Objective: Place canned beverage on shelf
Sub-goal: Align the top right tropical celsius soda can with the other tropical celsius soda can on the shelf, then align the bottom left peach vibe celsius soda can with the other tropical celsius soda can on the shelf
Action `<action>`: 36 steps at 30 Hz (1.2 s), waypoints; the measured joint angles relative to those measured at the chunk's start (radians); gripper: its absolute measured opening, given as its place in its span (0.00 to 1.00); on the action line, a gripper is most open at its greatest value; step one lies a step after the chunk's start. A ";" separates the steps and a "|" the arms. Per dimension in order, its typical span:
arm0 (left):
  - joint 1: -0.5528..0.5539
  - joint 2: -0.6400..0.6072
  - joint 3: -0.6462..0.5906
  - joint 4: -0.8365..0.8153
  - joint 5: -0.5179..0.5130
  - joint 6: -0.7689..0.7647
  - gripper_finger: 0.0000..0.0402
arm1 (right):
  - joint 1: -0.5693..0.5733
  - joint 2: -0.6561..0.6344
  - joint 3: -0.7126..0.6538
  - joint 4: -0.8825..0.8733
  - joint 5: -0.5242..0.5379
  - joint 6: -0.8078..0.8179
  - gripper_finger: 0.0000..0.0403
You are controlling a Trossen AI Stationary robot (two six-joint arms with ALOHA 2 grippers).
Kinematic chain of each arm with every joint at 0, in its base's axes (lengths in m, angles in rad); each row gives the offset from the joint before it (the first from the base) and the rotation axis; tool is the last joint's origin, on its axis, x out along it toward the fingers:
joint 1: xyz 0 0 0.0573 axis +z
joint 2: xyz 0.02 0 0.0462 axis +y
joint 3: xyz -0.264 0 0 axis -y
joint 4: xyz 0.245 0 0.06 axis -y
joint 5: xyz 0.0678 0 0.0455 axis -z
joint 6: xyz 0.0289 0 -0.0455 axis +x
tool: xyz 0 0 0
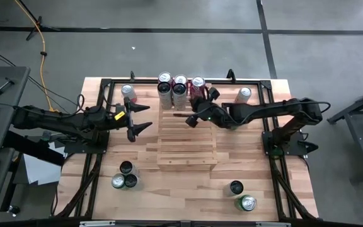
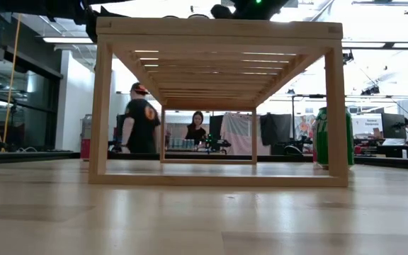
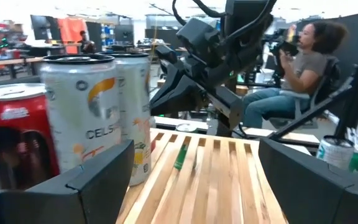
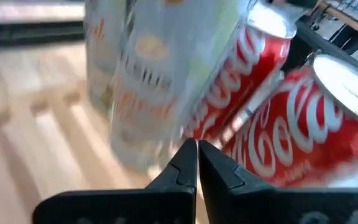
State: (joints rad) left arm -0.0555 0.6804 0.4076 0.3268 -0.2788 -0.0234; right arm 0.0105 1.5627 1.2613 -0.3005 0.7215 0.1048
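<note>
Several cans [image 1: 179, 88] crowd the shelf's [image 1: 187, 151] far end from above, the right tool [image 1: 193, 118] just beside them and the left tool [image 1: 138, 122] off its left side; the left wrist shows wide, empty fingers; the right wrist shows pinched-shut, empty fingers near an upright red can [image 4: 272, 106].

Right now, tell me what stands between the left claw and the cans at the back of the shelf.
Nothing visible. The open left claw hangs off the shelf's left side, the cans diagonally beyond. The shut right claw sits beside them, over the slats.
</note>
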 joint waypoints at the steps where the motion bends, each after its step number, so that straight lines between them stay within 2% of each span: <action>1: 0.000 -0.001 0.000 -0.002 0.013 0.005 0.83 | 0.008 -0.009 0.000 -0.039 0.000 0.006 0.00; 6: 0.000 -0.012 0.000 -0.002 0.060 0.020 0.83 | 0.072 -0.051 0.000 -0.208 0.017 0.072 0.00; 13: -0.010 -0.035 0.000 -0.013 0.067 0.031 0.83 | 0.183 -0.059 0.000 -0.382 0.168 0.161 0.00; 21: -0.064 -0.093 0.000 -0.050 0.067 0.053 0.83 | 0.262 -0.103 -0.002 -0.689 0.285 0.419 0.00; 23: -0.075 -0.108 0.000 -0.055 0.063 0.054 0.83 | 0.280 -0.142 -0.037 -0.692 0.325 0.455 0.00; 28: -0.091 -0.142 0.000 -0.079 0.052 0.054 0.83 | 0.301 -0.348 -0.295 -0.535 0.294 0.480 0.00; 31: -0.090 -0.146 0.000 -0.077 0.052 0.062 0.83 | 0.280 -0.526 -0.478 -0.306 0.209 0.419 0.00; 34: -0.090 -0.146 0.000 -0.074 0.035 0.091 0.83 | 0.234 -0.694 -0.648 0.063 0.025 0.220 0.00; 36: -0.089 -0.144 0.000 -0.059 0.017 0.114 0.83 | 0.190 -0.779 -0.748 0.363 -0.177 0.079 0.00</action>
State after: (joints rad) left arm -0.1448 0.5366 0.4072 0.2674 -0.2616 0.0902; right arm 0.2007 0.7841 0.5132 0.0624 0.5447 0.1842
